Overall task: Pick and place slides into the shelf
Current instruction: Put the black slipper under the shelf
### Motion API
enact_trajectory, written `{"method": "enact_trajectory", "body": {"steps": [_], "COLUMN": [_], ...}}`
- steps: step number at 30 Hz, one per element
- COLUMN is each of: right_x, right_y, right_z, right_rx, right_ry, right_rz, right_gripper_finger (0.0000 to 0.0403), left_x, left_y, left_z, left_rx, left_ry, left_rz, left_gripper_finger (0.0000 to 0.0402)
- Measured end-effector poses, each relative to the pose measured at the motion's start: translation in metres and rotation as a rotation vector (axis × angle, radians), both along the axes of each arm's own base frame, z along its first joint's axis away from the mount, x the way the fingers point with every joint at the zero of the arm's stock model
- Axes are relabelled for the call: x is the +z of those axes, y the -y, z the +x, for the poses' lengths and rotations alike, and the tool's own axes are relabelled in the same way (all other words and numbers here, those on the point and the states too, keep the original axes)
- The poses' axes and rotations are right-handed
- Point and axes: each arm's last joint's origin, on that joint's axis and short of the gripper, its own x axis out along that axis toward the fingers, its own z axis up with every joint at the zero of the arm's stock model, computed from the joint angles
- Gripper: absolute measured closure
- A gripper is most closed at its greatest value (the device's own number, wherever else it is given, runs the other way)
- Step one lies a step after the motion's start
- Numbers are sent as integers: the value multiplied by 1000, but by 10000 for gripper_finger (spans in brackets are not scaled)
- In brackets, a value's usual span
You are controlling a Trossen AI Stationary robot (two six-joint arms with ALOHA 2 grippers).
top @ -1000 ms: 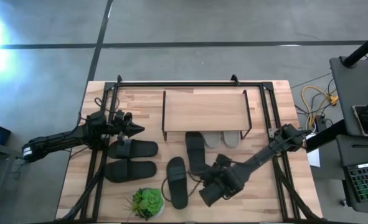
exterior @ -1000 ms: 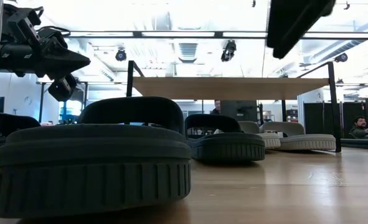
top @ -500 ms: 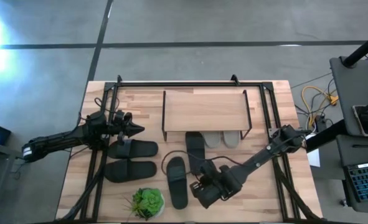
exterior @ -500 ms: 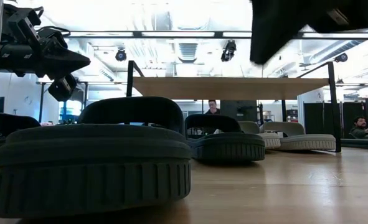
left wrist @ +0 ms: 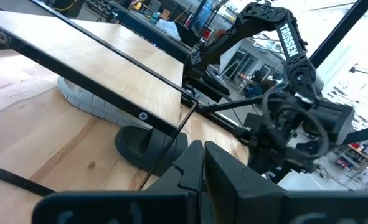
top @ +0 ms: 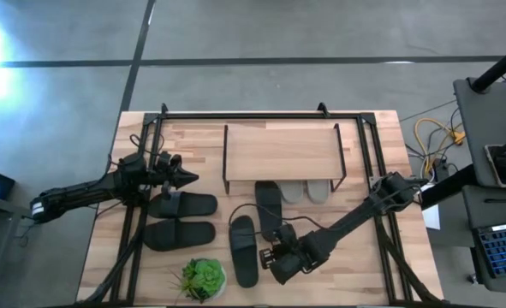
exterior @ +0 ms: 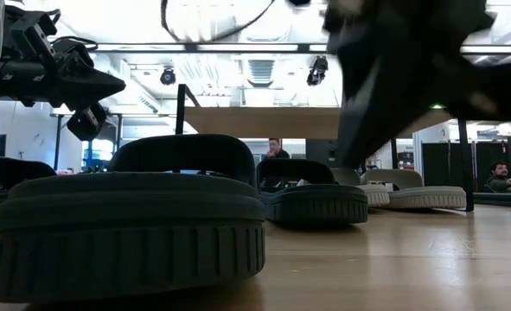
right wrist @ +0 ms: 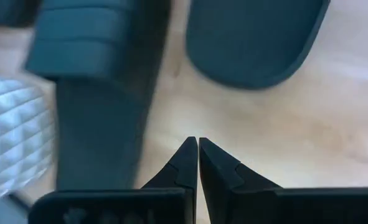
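High view: right hand (top: 265,255), fingers together and empty, hovers beside the near charcoal slide (top: 242,249); left hand (top: 189,178), fingers together, waits left of the shelf (top: 280,151).

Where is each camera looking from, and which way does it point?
High view: above, straight down on the table, both arms, the shelf.
Low view: at tabletop height, facing a charcoal slide; right arm blurred above.
Left wrist view: past the shut left gripper toward the shelf and right arm.
Right wrist view: down past the shut right gripper at two charcoal slides.
Shared: the charcoal slides.
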Motion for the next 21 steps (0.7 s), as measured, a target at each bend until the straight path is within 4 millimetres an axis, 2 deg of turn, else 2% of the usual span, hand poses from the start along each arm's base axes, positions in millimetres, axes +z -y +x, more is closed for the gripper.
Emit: {"method": "enact_trajectory", "body": {"steps": [6,12,21], "right_x": [-36,-36,-38], "right_y": [4,3,28], "right_z": [10,18,15], "right_rx": [-10,2,-27], "right_ry": [-72,-47,-158], "right_rz": [-36,-65,-197], "right_gripper_finger": [394,394,394], "left_x": [0,0,0], "left_y": [0,0,0], "left_z": [0,0,0], "left_rx": [0,0,0], "left_ry": [1,0,0], "left_rz": [0,0,0], "left_gripper_finger": [400,400,400]}}
